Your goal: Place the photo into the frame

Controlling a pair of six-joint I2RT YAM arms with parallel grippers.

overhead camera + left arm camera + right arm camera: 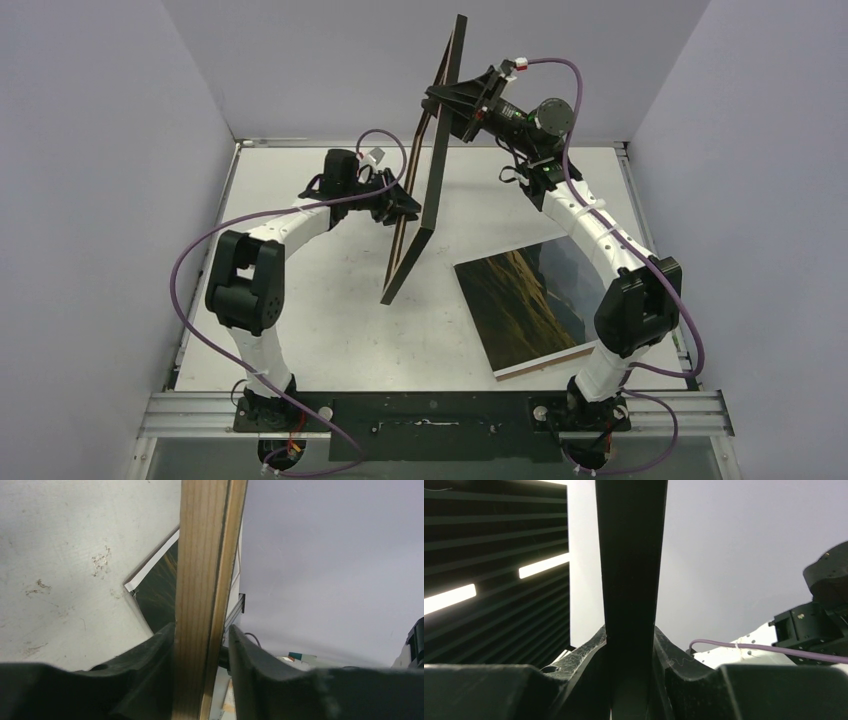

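Observation:
The frame point(430, 180) stands nearly upright above the table, tilted, its black face to the right and its wood back to the left. My right gripper point(455, 100) is shut on its top rim; in the right wrist view the black rim point(631, 555) fills the gap between both fingers of that gripper point(630, 635). My left gripper point(408, 205) straddles the frame's left edge. In the left wrist view the wood rim point(202, 580) sits between the jaws point(202, 635), touching the left finger with a thin gap at the right one. The photo point(525, 300) lies flat on the table, right of the frame, also visible behind the rim point(160, 585).
A thin brown board edge point(545, 362) shows under the photo's near side. The right arm's elbow point(635, 305) hangs over the photo's right part. Grey walls close the table on three sides, and a metal rail point(430, 410) runs along the near edge.

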